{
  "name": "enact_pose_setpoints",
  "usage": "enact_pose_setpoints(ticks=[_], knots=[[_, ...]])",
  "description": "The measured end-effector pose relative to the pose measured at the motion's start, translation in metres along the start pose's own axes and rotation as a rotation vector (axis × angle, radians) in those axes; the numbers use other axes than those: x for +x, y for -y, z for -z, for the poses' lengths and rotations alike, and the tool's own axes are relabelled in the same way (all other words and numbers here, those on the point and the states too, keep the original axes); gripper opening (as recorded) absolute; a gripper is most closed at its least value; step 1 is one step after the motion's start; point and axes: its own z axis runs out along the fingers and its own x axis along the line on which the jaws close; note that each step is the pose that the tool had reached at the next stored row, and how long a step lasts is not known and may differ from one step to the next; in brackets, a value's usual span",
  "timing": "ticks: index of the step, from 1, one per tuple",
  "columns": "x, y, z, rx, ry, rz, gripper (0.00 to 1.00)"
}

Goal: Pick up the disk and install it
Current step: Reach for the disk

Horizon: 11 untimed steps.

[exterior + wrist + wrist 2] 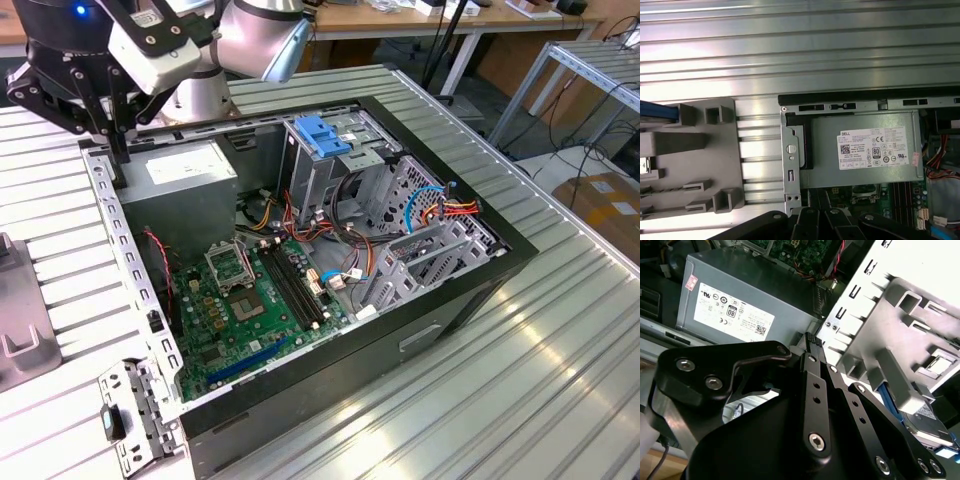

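While the arm [258, 40] overhangs the case [300, 415], the disk [926, 424] lies apart.

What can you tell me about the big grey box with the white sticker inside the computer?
It is the power supply, a rectangular box of dull grey sheet metal. A white sticker with small black print is on its upward face. The box lies flat in a corner of the open computer case, close against the perforated metal frame at the exterior view's left. The green motherboard lies right beside it. Red and yellow wires bunch near one end.
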Motion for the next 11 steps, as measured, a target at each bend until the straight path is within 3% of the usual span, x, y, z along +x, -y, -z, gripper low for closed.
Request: enact_pose_setpoints(ticks=[11], knots=[[0.0062, 0.0005, 0.0001, 0.0, 0.0, 0.0, 0.1]])
